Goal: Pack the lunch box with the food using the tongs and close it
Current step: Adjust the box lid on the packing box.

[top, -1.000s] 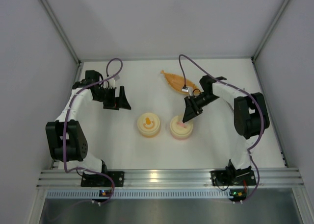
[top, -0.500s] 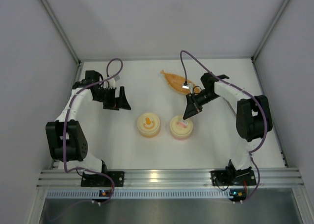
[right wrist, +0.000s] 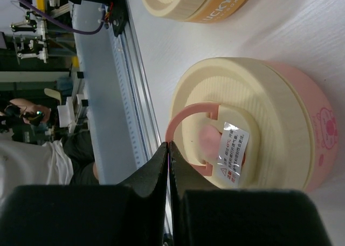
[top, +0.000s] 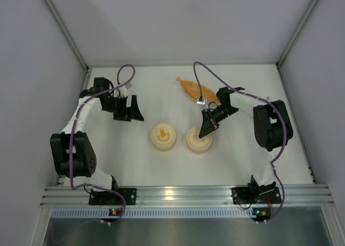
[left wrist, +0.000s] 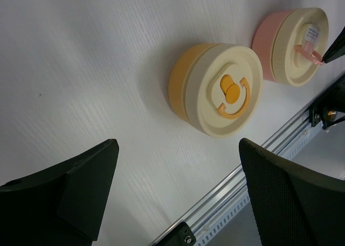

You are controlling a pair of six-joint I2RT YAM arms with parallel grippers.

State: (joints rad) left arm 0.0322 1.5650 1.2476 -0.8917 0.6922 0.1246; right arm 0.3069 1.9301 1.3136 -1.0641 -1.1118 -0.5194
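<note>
White tabletop [top: 156, 84], enclosed by grey walls on three sides, with an aluminium rail [top: 183, 194] along its near edge, where both arm bases are bolted. We note two round containers side by side near the middle of the surface, close together but not touching: the yellow lunch box [top: 163, 137] on the left and the pink lunch box [top: 197, 144] on the right. Each carries a cream lid, seated and closed. An orange boat-shaped dish [top: 190, 88] lies farther back, well apart from both boxes, and the right arm's purple cable crosses over it; we cannot make out any contents. The left gripper [top: 129, 114] hovers over bare table left of the yellow box with its fingers [left wrist: 291, 197] spread wide and nothing between them. The right gripper [right wrist: 168, 148] reaches down over the pink box with its two fingers pressed flat together. Their tip sits at the arched pink handle [right wrist: 186, 114] on the cream lid [right wrist: 259, 122], beside a small printed label [right wrist: 233, 146]. We cannot tell whether the handle is actually pinched or only touched.
</note>
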